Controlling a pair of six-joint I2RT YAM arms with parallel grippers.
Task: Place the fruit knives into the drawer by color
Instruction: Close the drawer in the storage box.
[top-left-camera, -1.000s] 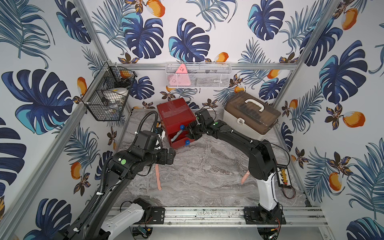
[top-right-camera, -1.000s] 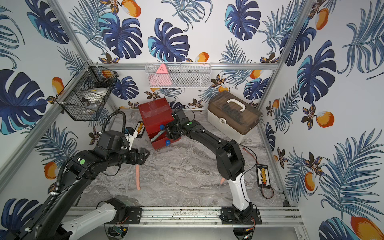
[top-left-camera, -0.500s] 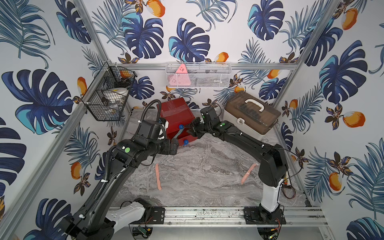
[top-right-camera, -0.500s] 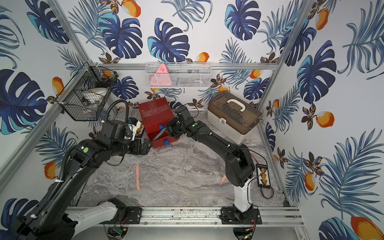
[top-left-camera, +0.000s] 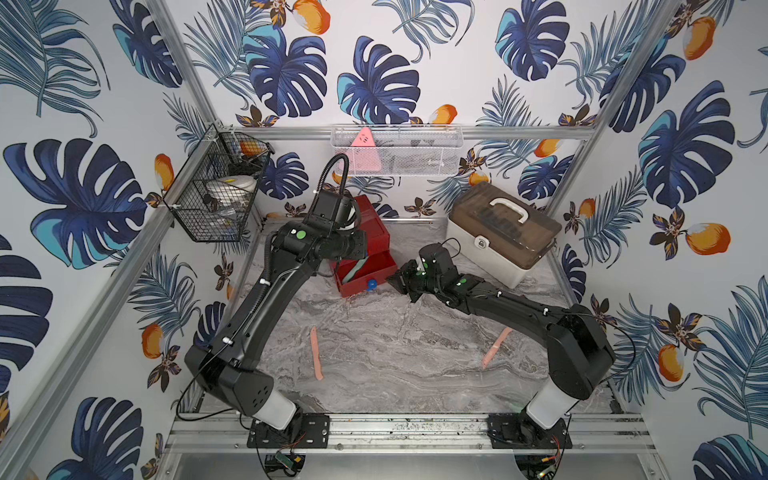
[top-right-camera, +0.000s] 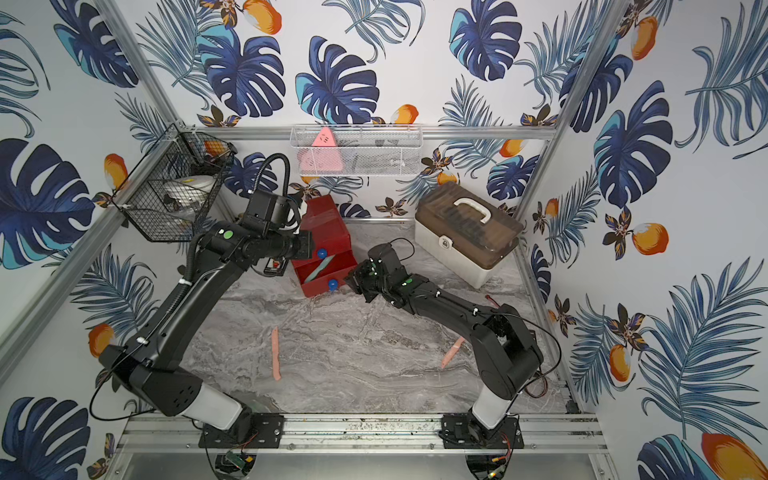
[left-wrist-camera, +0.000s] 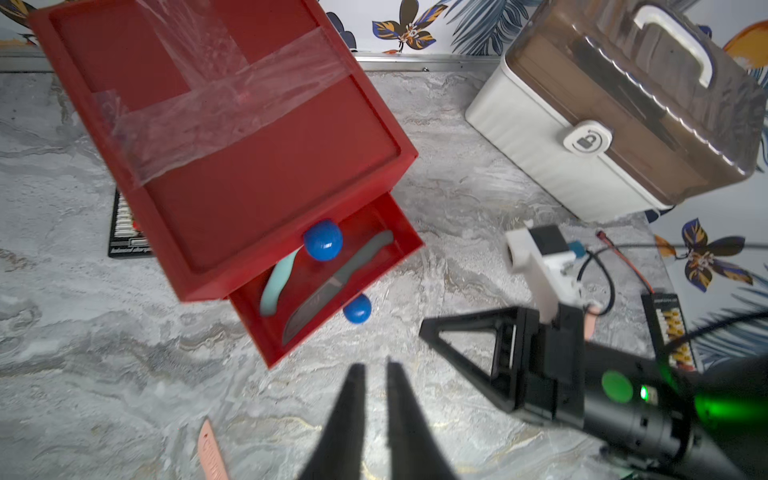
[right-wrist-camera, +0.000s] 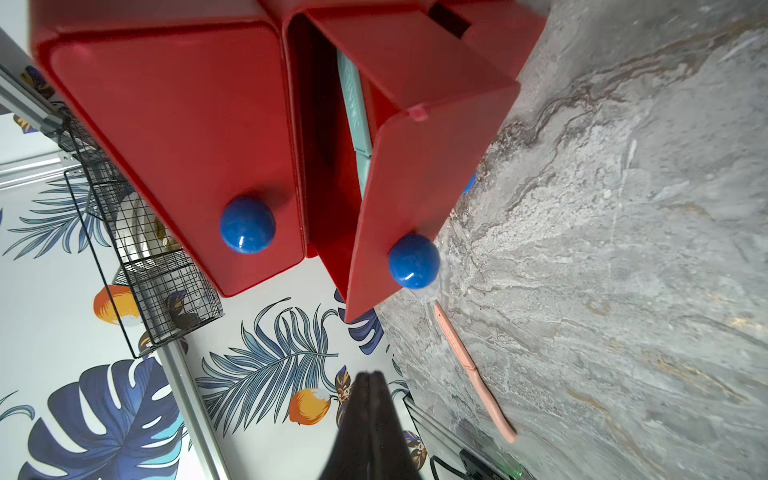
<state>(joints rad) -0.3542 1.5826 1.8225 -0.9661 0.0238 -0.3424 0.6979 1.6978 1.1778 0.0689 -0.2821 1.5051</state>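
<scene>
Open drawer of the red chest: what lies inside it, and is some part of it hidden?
Two knives lie inside the open drawer: a pale blue-green knife and a darker greyish knife. The red chest above covers the drawer's back part.

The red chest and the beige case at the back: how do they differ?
The red chest has blue knobs; the beige case has a white handle and brown lid. The chest's drawer stands open, showing knives; the case is closed. Both sit at the table's back.
</scene>
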